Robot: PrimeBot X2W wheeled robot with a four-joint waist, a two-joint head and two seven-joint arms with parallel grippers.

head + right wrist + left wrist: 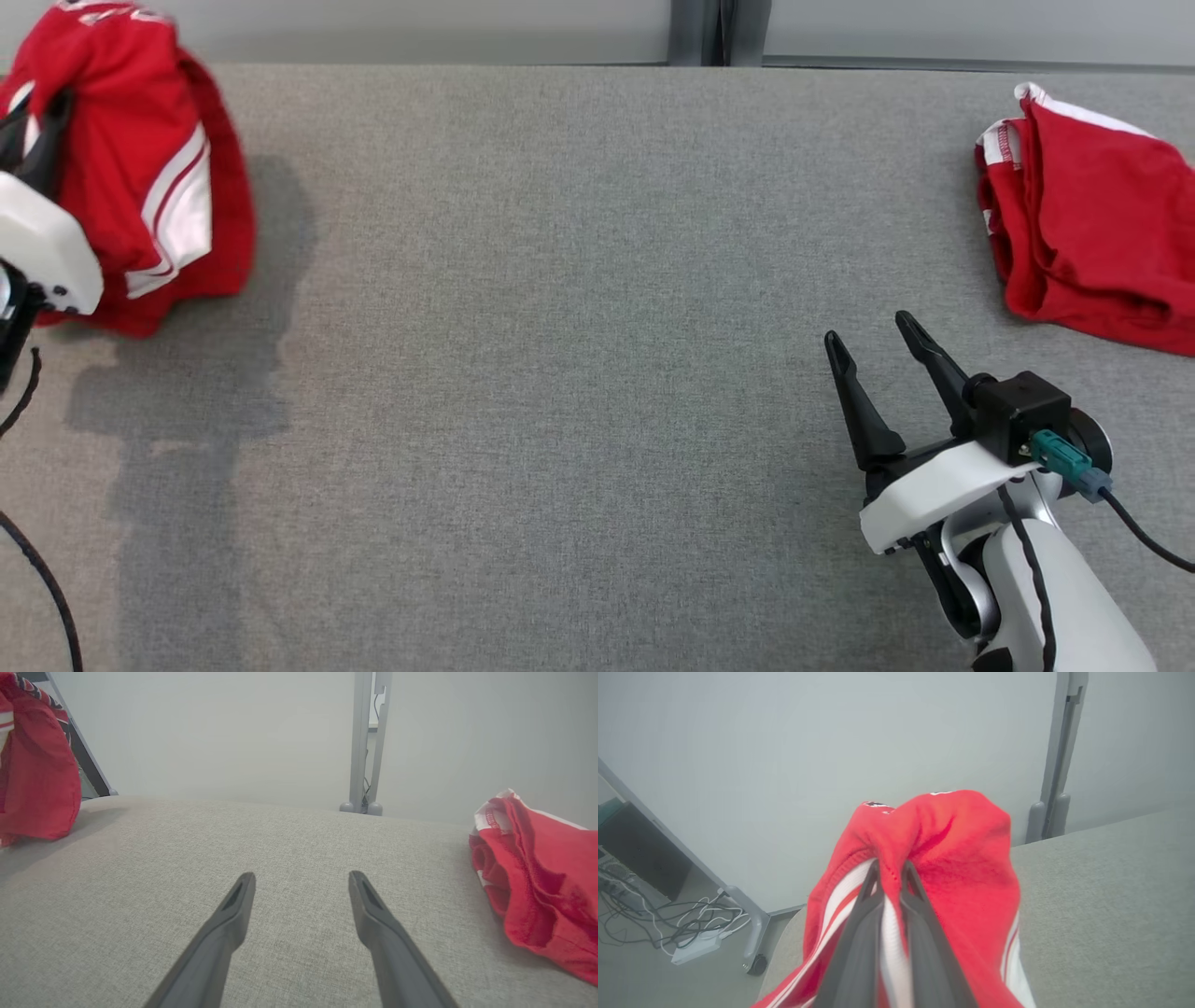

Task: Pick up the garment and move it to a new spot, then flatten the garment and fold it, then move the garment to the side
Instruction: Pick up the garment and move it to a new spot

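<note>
A red garment [154, 177] with white stripes hangs bunched at the far left of the grey table [560, 327], lifted off the cloth and casting a shadow. My left gripper [889, 868] is shut on a fold of this garment [952, 858]; its white wrist [42, 247] shows at the head view's left edge. The same garment [35, 779] appears at the left of the right wrist view. My right gripper [873, 338] stands open above bare table at the lower right, its fingers [238, 905] spread with nothing between them.
A second red garment [1097, 224] with white trim lies folded at the table's far right edge, also seen as a red bundle [537, 882] right of my open fingers. A grey wall post [719, 33] stands behind the table. Cables [682, 919] lie on the floor beyond the left edge.
</note>
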